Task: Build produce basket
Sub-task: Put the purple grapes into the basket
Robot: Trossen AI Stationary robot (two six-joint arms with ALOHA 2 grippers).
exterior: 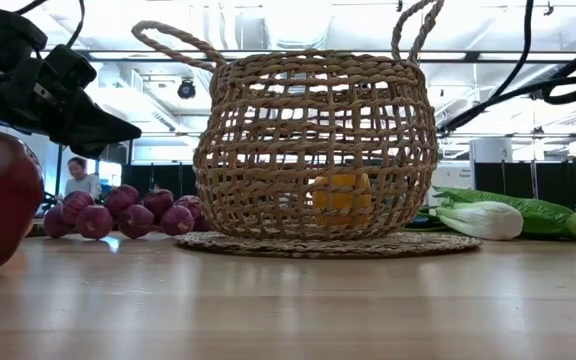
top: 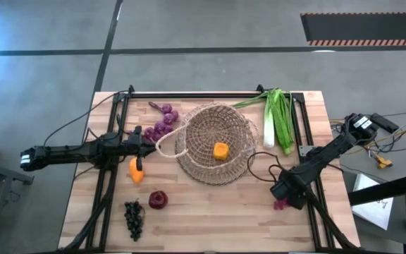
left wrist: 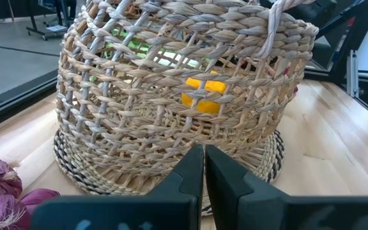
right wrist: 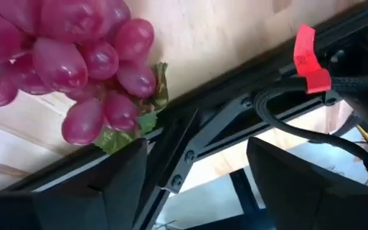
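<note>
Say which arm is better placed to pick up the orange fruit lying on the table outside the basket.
Left. The left gripper sits directly beside that orange fruit, fingers shut and empty. The right gripper is across the basket, open over a pink grape bunch.

The setting is a robotics lab or industrial workshop: a pale wooden butcher-block tabletop (top: 210,212) stands on a grey concrete floor (top: 210,28) marked with a black-and-red striped hazard mat (top: 364,29), under bright ceiling strip lights (exterior: 298,30).
</note>
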